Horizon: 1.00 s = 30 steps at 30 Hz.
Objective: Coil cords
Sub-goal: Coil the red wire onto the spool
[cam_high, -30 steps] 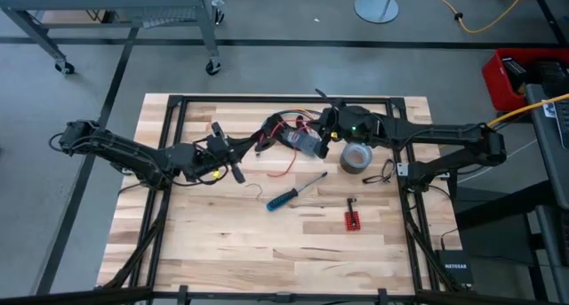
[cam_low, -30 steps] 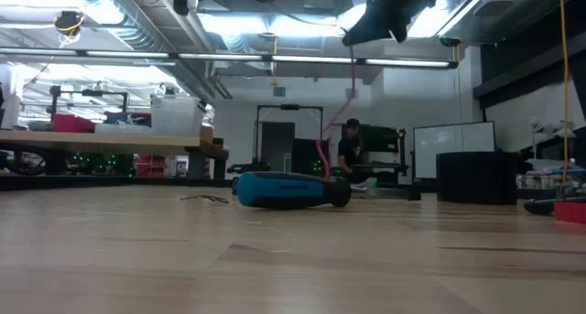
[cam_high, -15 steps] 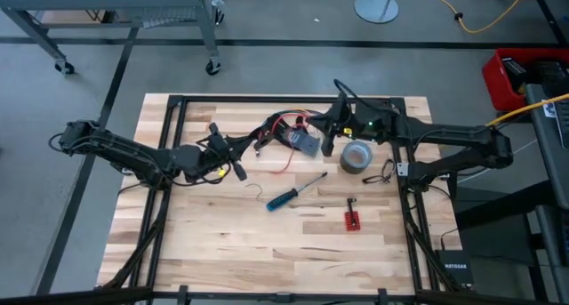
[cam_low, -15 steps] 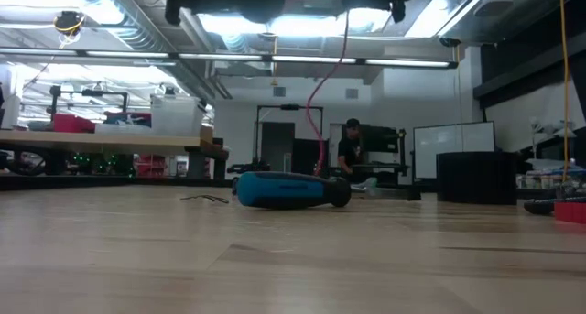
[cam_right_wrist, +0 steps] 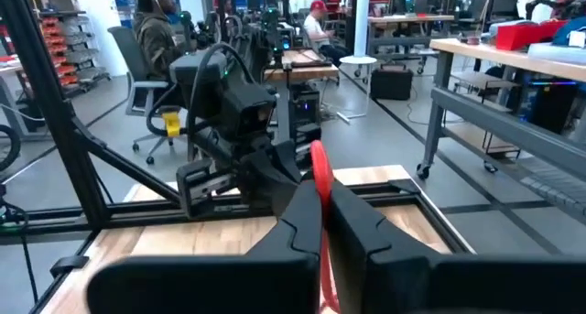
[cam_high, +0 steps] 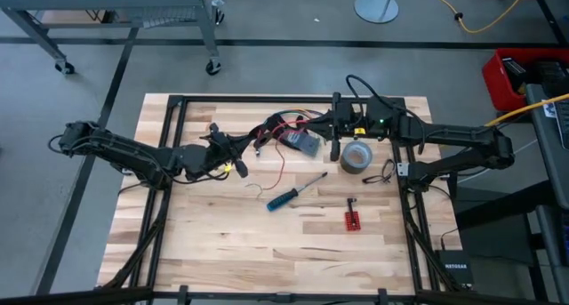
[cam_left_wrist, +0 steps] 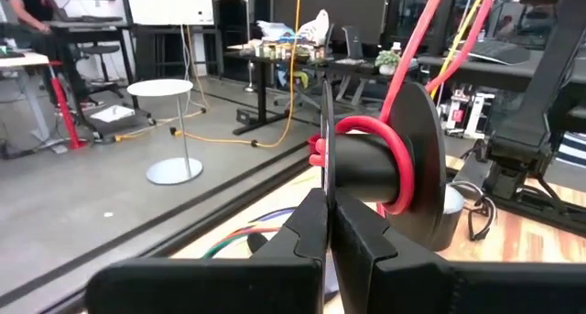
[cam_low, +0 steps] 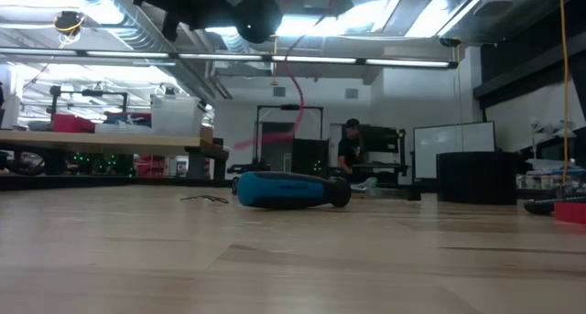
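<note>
A red cord is strung between my two grippers over the far middle of the table. One red strand hangs down, clear of the wood. My left gripper is shut on a black spool with the red cord wound round its hub. The spool also shows at the top of the low view. My right gripper faces it from the right and is shut on the red cord. My left gripper pinches the spool's thin near flange by its edge between its two fingers. The spool is lifted clear of the table, its axis lying across the fingers. The red cord runs off the hub toward my right gripper. My right gripper pinches the red cord between its two fingers, coming level from the table's right side. The cord runs out past the fingertips toward the spool, clear of the table.
A grey-blue meter lies under the cord. A grey tape roll sits beside my right gripper. A blue-handled screwdriver, a thin bent wire and a small red holder lie nearer the front. Bare wood lies toward the near edge.
My right gripper has risen with the red cord. My left gripper has turned with the spool, which has come into the low view as a round disc. The red strand hanging below them has swung toward the left.
</note>
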{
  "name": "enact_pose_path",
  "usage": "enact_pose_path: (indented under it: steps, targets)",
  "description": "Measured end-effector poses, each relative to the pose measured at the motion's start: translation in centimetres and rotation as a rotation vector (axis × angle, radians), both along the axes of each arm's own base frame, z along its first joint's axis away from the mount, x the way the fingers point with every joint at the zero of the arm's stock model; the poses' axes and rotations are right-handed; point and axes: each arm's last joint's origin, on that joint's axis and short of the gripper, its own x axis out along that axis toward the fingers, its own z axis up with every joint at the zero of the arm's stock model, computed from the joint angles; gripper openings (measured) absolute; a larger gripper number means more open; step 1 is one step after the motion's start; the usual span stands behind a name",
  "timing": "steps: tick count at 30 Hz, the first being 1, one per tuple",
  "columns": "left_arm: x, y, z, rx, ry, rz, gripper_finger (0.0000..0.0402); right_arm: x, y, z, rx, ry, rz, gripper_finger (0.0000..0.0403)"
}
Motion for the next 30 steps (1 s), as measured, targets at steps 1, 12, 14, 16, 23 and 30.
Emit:
enact_pose_path:
  steps: [1, 12, 14, 16, 23, 30]
  targets:
    - [0.0, 0.0, 0.0, -0.002, 0.0, -0.001, 0.0, 0.0, 0.0, 0.0, 0.0, 0.0, 0.0, 0.0007]
    - [0.6, 0.3, -0.7, -0.026, 0.008, 0.006, 0.0, 2.3, -0.1, -1.0, 0.105, -0.041, 0.091, 0.0007]
    - [0.9, 0.4, -1.1, -0.036, 0.019, 0.012, 0.0, 3.2, -0.2, -1.7, 0.138, -0.03, 0.123, 0.0007]
    - [1.2, 0.5, -1.6, -0.042, 0.03, 0.021, 0.0, 4.1, -0.3, -2.6, 0.171, -0.012, 0.141, 0.0007]
    - [1.8, 1.3, -2.4, -0.06, 0.037, 0.058, 0.0, 6.5, -0.4, -4.6, 0.262, -0.013, 0.212, 0.0007]
    - [2.3, 1.9, -1.5, -0.027, -0.054, 0.056, 0.0, 8.5, -0.6, -7.5, 0.364, 0.074, 0.257, 0.0007]
